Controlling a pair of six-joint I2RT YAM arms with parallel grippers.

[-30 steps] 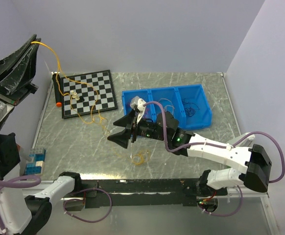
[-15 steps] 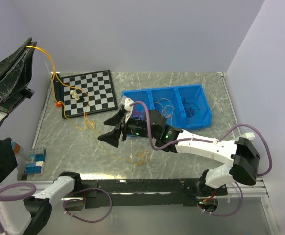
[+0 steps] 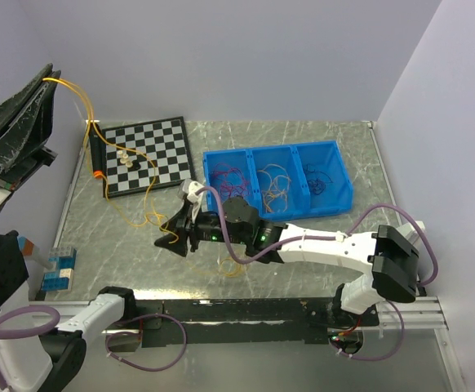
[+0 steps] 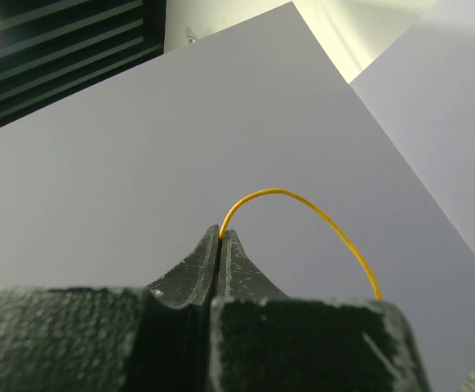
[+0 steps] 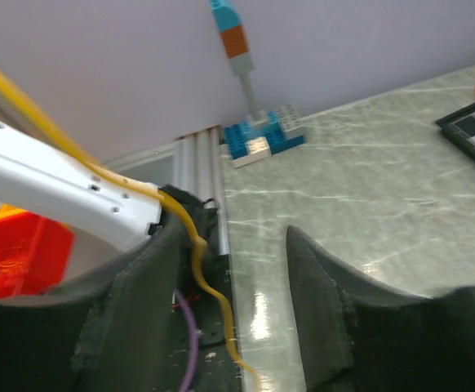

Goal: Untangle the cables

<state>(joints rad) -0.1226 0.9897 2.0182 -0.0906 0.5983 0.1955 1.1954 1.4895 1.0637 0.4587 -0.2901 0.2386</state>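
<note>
Jaws on your left gripper (image 4: 222, 235) are pinched flat together on the yellow cable (image 4: 299, 204), which arcs out from the tips. That hand is lifted high above the table (image 3: 262, 135) at about 10 o'clock. I judge the height is meant to draw the strand out and lift it clear of its own loops. From the tips it drops across the chessboard (image 3: 160, 143) and trails toward 6 o'clock, where a small yellow curl (image 3: 231, 265) lies beside the right arm.

Your right gripper (image 5: 231, 233) stands half open and holds nothing. It sits well above the table near its centre, pointing toward 9 o'clock. Its wrist view shows the yellow strand passing close beside one finger; you can't tell from here whether they touch. That placement reads as lining up a second grasp lower on the same strand.

At 2 o'clock the blue tray (image 3: 270, 149) holds red strands (image 3: 231, 174) in its left compartment, yellow-orange strands (image 3: 274, 181) in the middle and dark purple strands (image 3: 323, 175) in the right. They look already sorted. Blue blocks (image 3: 58, 269) sit at 8 o'clock.

You'll find no brand, label or readable writing in any view.
</note>
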